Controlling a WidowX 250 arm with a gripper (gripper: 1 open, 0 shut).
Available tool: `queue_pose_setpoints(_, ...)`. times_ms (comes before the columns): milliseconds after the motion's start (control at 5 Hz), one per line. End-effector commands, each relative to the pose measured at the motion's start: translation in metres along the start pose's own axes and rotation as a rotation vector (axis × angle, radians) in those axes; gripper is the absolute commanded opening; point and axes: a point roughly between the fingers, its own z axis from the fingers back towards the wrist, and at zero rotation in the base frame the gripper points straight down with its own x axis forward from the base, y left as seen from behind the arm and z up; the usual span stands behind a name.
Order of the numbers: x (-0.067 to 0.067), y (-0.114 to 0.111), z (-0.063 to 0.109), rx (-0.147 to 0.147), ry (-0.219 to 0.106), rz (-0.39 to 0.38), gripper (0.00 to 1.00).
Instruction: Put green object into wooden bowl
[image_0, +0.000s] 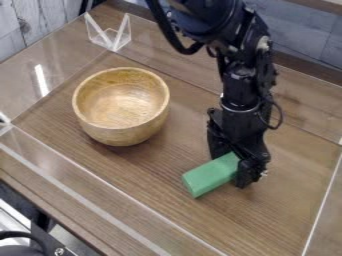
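Note:
The green object (210, 177), a small flat bar, lies on the wooden table to the right of and nearer than the wooden bowl (122, 105). My gripper (237, 166) points straight down over the bar's far right end, its black fingers open and straddling that end close to the table. The bar rests on the table, not lifted. The bowl sits upright and holds nothing.
Clear acrylic walls (80, 190) border the table along the front and left. A clear plastic stand (110, 34) sits at the back left corner. The black arm (221, 40) reaches in from the top.

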Motion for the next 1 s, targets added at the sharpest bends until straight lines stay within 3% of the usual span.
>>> queue_pose_setpoints(0,0.005,0.002,0.014,0.008,-0.048,-0.001,0.0)
queue_pose_setpoints(200,0.004,0.003,0.019,0.011,-0.061,0.007,0.0)
queue_pose_setpoints(400,0.003,0.001,0.034,0.011,-0.069,-0.029,0.0)
queue_pose_setpoints(600,0.002,0.003,0.06,0.019,-0.09,-0.049,0.0)
queue_pose_setpoints(800,-0.007,0.023,0.089,0.043,-0.107,-0.029,0.0)
